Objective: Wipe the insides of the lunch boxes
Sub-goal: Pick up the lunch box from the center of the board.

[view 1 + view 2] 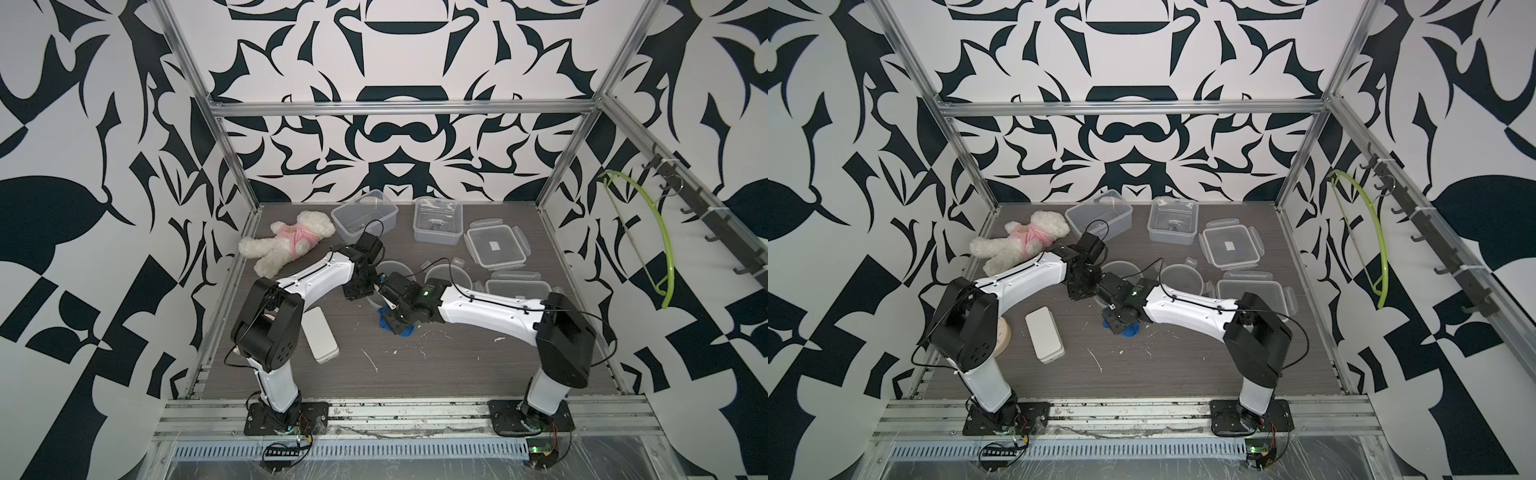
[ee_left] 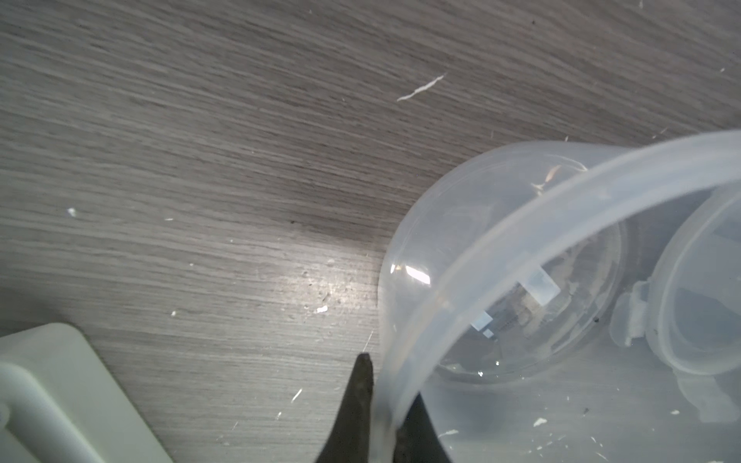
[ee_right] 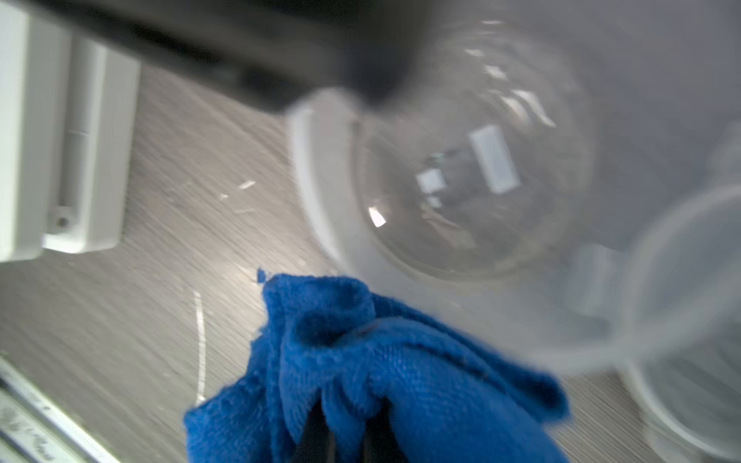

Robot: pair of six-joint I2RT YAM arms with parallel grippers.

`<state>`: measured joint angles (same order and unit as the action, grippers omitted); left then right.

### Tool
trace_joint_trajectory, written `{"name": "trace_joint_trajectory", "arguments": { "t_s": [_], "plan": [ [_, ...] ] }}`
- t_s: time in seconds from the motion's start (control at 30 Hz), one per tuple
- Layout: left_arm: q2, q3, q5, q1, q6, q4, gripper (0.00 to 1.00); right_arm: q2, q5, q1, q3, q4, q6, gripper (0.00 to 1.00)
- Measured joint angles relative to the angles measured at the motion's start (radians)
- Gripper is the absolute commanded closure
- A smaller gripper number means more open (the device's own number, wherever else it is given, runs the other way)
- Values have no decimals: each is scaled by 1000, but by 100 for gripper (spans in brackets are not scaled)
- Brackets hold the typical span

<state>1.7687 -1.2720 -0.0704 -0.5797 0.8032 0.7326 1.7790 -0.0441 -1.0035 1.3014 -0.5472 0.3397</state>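
My left gripper (image 2: 383, 421) is shut on the rim of the round lunch box (image 2: 521, 224), one finger inside the wall and one outside. The clear box (image 1: 395, 268) looks tilted at the table's centre. My right gripper (image 3: 347, 437) is shut on a bunched blue cloth (image 3: 361, 360), just outside the round box's (image 3: 461, 180) rim. In a top view the cloth (image 1: 397, 328) sits under the right wrist. Two open rectangular lunch boxes (image 1: 365, 220) (image 1: 438, 226) stand at the back.
A rectangular lid with a sticker (image 1: 496, 246), a round lid (image 1: 440, 272) and another rectangular lid (image 1: 517, 289) lie at the right. A plush toy (image 1: 291, 241) lies back left. A flat white case (image 1: 320, 336) lies by the left arm. A green hanger (image 1: 652, 232) hangs on the right wall.
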Motion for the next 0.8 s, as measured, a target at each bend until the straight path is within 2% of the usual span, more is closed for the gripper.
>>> {"name": "trace_joint_trajectory", "arguments": {
  "t_s": [0.17, 0.3, 0.4, 0.5, 0.6, 0.8],
  "plan": [
    [3, 0, -11, 22, 2, -8, 95, 30, 71, 6, 19, 73, 14, 100],
    [3, 0, 8, 11, 4, -15, 95, -65, 91, 42, -63, 167, 21, 100],
    [3, 0, 21, 0, 5, -32, 95, -202, 85, 122, -130, 211, 32, 100],
    [3, -1, 37, -4, 3, -28, 95, -273, 59, 236, -109, 234, 42, 100],
    [3, -1, 46, -5, 3, -28, 95, -225, 30, 316, -34, 255, 45, 100],
    [3, 0, 52, -6, 6, -24, 95, 51, 91, 312, 79, 295, 59, 100]
  ]
}}
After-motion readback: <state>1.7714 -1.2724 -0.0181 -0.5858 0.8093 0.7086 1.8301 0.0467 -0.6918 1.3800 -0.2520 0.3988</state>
